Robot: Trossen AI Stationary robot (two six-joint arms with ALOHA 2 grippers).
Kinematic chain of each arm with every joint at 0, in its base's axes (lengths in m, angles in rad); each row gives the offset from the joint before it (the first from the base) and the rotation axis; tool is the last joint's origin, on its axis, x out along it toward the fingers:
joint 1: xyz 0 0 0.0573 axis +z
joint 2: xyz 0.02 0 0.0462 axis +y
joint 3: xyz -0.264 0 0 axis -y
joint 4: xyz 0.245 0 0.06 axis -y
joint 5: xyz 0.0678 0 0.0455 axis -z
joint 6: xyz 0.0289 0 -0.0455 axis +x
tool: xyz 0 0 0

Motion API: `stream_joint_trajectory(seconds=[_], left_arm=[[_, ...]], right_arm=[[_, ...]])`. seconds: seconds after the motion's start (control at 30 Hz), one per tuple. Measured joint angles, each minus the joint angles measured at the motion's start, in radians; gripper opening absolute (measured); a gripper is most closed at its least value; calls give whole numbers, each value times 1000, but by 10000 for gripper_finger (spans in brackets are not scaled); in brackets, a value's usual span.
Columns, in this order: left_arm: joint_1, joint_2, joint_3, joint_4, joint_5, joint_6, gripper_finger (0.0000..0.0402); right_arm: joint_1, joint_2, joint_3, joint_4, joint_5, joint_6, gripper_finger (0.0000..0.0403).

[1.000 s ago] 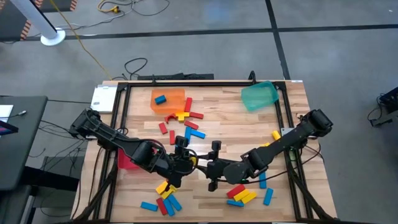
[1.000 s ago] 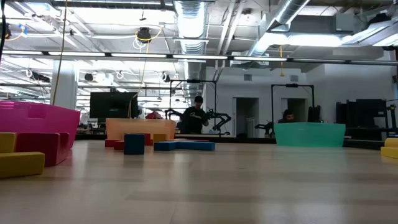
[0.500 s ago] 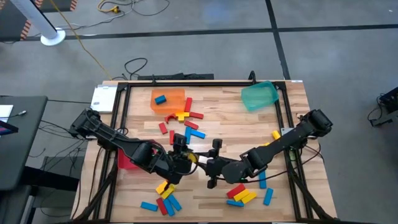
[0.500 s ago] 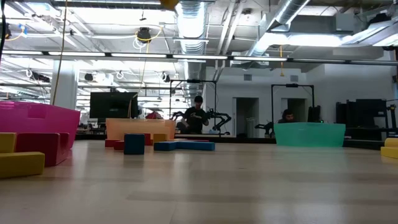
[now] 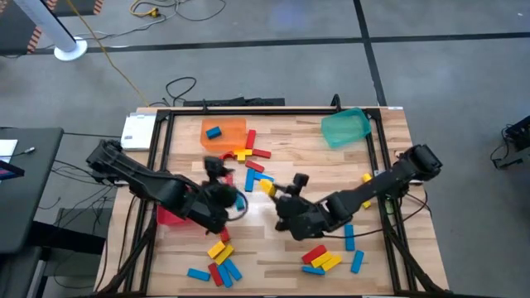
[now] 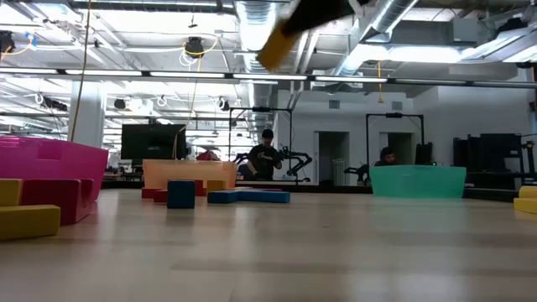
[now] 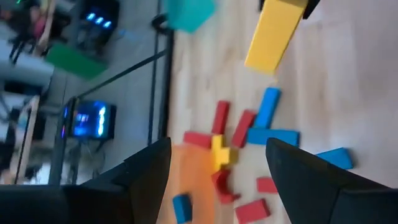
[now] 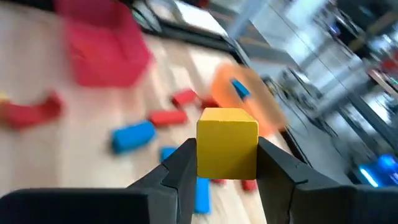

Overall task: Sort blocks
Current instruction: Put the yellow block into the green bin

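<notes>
Left arm (image 5: 141, 178): dark, near-black jointed links with rounded housings at the joints.
Right arm (image 5: 381, 189): same dark finish, a bulky rounded joint at its outer end.
Left hand (image 7: 217, 171): two broad, flat black fingers (image 7: 146, 168) with angled inner edges.
Right hand (image 8: 227, 165): two black fingers (image 8: 177, 171), tapering upward.
</notes>
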Motion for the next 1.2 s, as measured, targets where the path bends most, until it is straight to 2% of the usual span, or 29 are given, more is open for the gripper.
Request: stream_joint_trajectory(seconds=[0.23, 0.37, 0.5, 0.6, 0.9, 1.2], left_arm=[[-4, -109, -1, -109, 12, -175, 259], [-14, -140, -32, -119, 120, -204, 259], [-20, -152, -123, -76, 219, -205, 259], [-20, -153, -208, -24, 287, -205, 259], [-20, -153, -444, 182, 408, -204, 259], [-20, -154, -518, 282, 450, -200, 259]], right_arm=[[-128, 0, 0, -333, 0, 220, 148], [-219, 0, 0, -538, -5, 335, 148], [-308, 0, 0, -691, -38, 405, 148], [-373, 0, 0, -762, -51, 409, 148], [-585, 0, 0, -928, -83, 404, 148], [-829, -55, 0, -911, -188, 272, 148]])
